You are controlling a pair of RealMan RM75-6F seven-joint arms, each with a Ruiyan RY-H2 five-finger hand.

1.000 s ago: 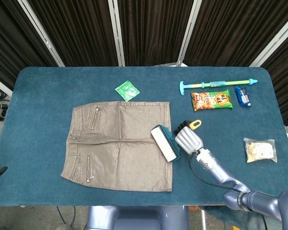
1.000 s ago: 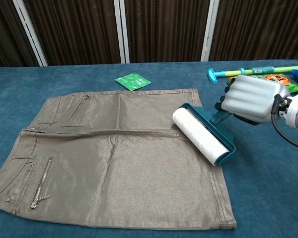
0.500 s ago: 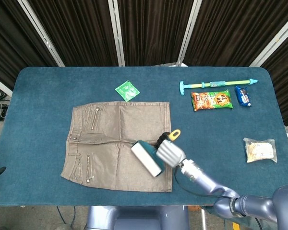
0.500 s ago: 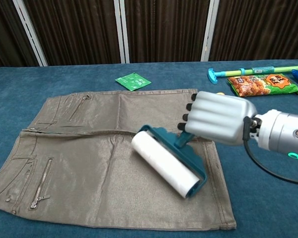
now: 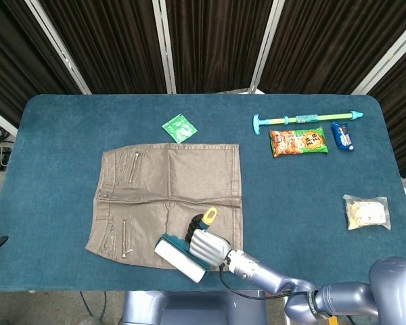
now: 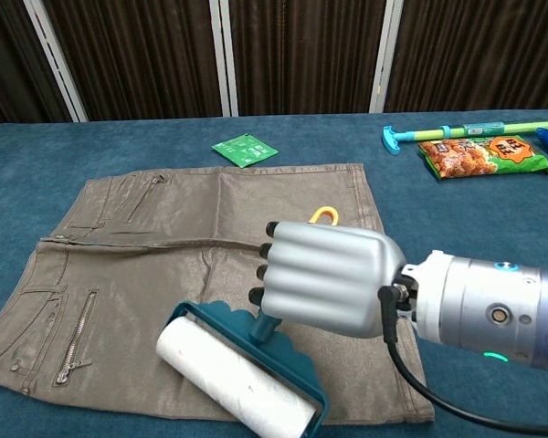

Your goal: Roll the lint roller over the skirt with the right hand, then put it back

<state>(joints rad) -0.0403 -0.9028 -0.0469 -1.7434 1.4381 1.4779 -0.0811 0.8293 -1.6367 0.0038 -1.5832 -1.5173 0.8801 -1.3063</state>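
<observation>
Chest view: right robot hand [image 6: 324, 278] clamped around lint roller [image 6: 238, 379] handle, roller on skirt [image 6: 164, 274] hem.

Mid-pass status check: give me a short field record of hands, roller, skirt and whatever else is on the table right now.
right hand: grips the lint roller's handle
left hand: only a black fingertip in view, at the left edge
lint roller: white roll at the skirt's near edge, yellow loop of the handle pointing away
skirt: lies flat on the blue table, zips towards the left
table, far side: green packet, water pump toy, orange snack bag, blue wrapper
table, right edge: clear bag
</observation>
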